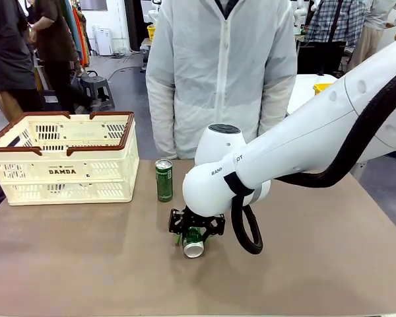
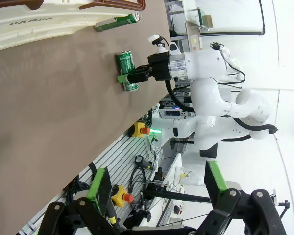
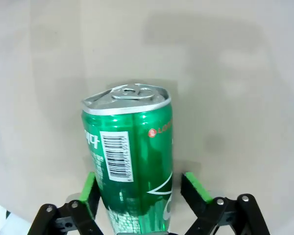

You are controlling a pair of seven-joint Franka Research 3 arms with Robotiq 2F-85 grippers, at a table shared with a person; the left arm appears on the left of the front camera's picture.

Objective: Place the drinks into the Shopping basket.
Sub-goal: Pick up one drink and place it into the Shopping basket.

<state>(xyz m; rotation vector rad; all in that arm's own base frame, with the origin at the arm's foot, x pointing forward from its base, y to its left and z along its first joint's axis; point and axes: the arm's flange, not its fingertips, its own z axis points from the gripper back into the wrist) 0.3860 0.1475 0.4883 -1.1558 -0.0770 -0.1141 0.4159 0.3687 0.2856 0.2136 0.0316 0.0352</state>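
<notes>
Though loose, can (image 3: pixel 132 161) betw. R claw (image 1: pixel 195 236)

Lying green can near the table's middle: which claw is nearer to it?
Right. The right claw straddles the lying green can, with a green pad on each side. The left claw hangs open, far off from it.

Brown table (image 1: pixel 330 264), person in white coat (image 1: pixel 221 72) at its far edge, black stool (image 1: pixel 96 86) and bystanders (image 1: pixel 13 53) back left, yellow bin (image 1: pixel 321 86) back right.
</notes>
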